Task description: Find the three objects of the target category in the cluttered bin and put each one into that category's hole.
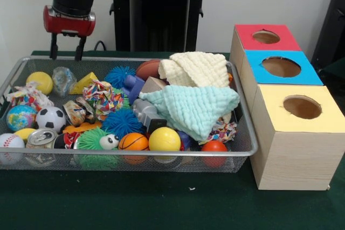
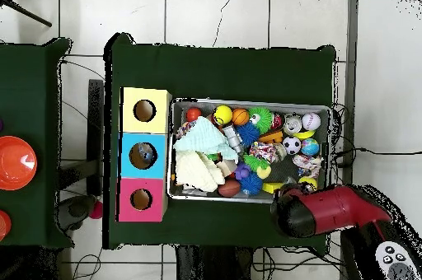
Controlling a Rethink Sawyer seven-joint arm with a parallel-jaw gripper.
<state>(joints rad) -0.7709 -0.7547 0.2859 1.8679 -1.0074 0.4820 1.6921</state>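
While the gripper (image 1: pixel 66 47) hangs above the wire bin's (image 1: pixel 245 133) rim at about ten o'clock, its jaws spread apart and holding nothing, the search is already under way. Balls crowd the bin's seven o'clock side, like the soccer ball (image 1: pixel 50 118) and basketball (image 1: pixel 133 141); the three-holed box (image 1: pixel 294 133) stands at three o'clock. Next it likely must descend and pinch a target object.
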